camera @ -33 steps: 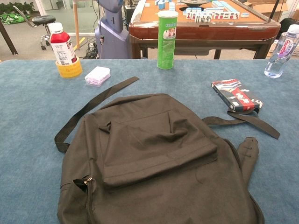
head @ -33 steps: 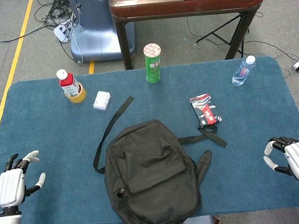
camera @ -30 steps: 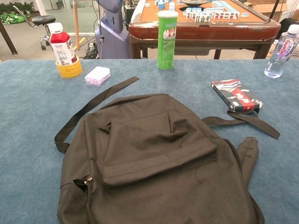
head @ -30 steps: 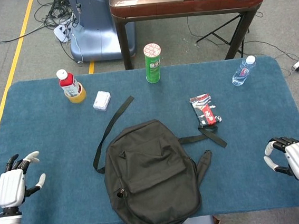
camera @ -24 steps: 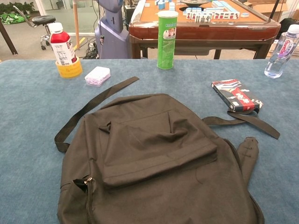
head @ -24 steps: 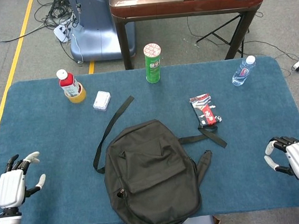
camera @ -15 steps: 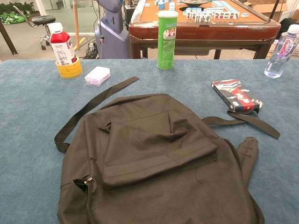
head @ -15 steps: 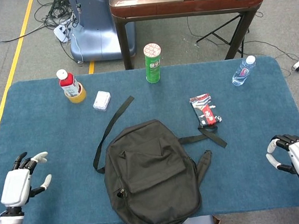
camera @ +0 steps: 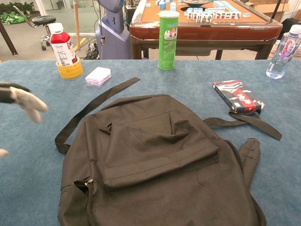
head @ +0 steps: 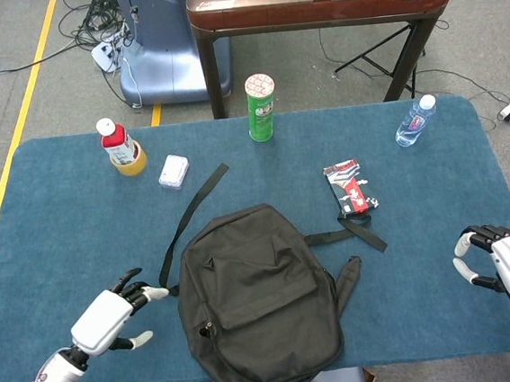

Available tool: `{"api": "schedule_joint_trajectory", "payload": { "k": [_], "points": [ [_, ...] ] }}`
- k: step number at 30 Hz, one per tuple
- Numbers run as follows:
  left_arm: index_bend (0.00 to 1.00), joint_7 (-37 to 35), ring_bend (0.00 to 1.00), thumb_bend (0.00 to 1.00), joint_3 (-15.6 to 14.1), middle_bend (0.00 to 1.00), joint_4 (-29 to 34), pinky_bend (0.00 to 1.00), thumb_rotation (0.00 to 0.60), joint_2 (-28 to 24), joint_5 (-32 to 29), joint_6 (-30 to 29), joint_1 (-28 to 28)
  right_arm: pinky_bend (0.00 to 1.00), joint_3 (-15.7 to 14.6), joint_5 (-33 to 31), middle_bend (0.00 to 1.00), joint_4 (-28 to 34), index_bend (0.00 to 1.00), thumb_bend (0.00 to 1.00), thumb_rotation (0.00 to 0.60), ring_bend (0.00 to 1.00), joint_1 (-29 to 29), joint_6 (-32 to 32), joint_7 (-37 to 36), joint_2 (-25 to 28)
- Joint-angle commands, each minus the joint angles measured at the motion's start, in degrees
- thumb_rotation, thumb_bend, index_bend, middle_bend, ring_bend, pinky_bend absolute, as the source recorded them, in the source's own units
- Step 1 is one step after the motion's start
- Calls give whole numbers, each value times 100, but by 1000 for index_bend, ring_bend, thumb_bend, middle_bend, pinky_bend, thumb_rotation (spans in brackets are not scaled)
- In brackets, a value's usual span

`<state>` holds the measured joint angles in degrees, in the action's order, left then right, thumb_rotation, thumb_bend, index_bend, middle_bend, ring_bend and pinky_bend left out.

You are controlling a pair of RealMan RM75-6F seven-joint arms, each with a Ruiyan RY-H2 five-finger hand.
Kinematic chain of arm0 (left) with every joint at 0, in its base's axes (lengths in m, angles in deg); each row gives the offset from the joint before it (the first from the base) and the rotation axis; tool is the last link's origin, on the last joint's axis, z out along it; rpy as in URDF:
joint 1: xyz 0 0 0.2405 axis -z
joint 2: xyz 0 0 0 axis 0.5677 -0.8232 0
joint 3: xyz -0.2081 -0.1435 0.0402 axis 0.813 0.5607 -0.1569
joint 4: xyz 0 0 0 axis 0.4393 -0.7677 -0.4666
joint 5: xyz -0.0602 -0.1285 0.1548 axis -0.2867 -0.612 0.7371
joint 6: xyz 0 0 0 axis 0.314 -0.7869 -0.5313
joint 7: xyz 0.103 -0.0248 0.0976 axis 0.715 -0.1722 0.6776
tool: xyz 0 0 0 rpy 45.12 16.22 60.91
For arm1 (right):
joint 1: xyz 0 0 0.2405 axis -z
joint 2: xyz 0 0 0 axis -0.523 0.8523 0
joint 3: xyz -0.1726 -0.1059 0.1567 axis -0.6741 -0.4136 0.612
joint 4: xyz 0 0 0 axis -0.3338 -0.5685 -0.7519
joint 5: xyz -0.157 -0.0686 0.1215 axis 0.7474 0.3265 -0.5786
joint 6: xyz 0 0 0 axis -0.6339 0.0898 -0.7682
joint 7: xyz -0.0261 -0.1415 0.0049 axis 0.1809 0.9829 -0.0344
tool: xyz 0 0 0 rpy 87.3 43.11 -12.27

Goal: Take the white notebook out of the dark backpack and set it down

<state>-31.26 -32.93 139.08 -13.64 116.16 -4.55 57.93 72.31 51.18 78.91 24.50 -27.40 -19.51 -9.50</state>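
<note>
The dark backpack [head: 256,299] lies flat and zipped at the table's near middle, its front pocket [camera: 157,143] facing up. No white notebook shows in either view. My left hand [head: 112,316] hovers open just left of the backpack, fingers spread toward it; its fingertips [camera: 26,101] enter the chest view at the left edge. My right hand [head: 508,268] stays open near the table's right edge, far from the backpack, with nothing in it.
At the back stand a white-capped red bottle [head: 120,146], a small white box [head: 173,172], a green canister [head: 261,107] and a water bottle [head: 414,120]. A red-and-black box [head: 350,187] lies by the backpack's right strap [head: 350,234]. The left strap [head: 190,217] runs toward the far side.
My left hand has swung in from the table's left edge toward the backpack's left side. The right hand has barely shifted. The backpack has not moved.
</note>
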Motion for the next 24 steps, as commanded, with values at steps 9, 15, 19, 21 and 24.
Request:
{"api": "schedule_joint_trajectory", "payload": {
  "k": [9, 15, 19, 21, 24],
  "points": [
    [199, 143, 187, 246, -251, 255, -343, 32, 600, 888, 664, 859, 872, 518, 7, -60, 474, 4, 551, 285, 600, 437, 22, 92, 26, -3],
    [158, 429, 180, 246, -281, 244, -681, 31, 600, 1443, 646, 1004, 1006, 518, 14, -90, 471, -19, 548, 286, 600, 437, 41, 119, 2, 5],
    [154, 600, 179, 246, -297, 241, -887, 32, 600, 1736, 578, 1006, 1021, 518, 24, -109, 469, -30, 547, 287, 600, 437, 64, 109, -16, 14],
    [154, 667, 179, 246, -314, 241, -961, 32, 600, 1850, 527, 1052, 1047, 518, 30, -117, 469, -43, 547, 287, 600, 437, 74, 106, -32, 21],
    [154, 719, 179, 246, -363, 241, -1001, 32, 600, 1983, 456, 1109, 1075, 518, 36, -114, 469, -58, 547, 287, 600, 436, 89, 87, -59, 25]
  ]
}}
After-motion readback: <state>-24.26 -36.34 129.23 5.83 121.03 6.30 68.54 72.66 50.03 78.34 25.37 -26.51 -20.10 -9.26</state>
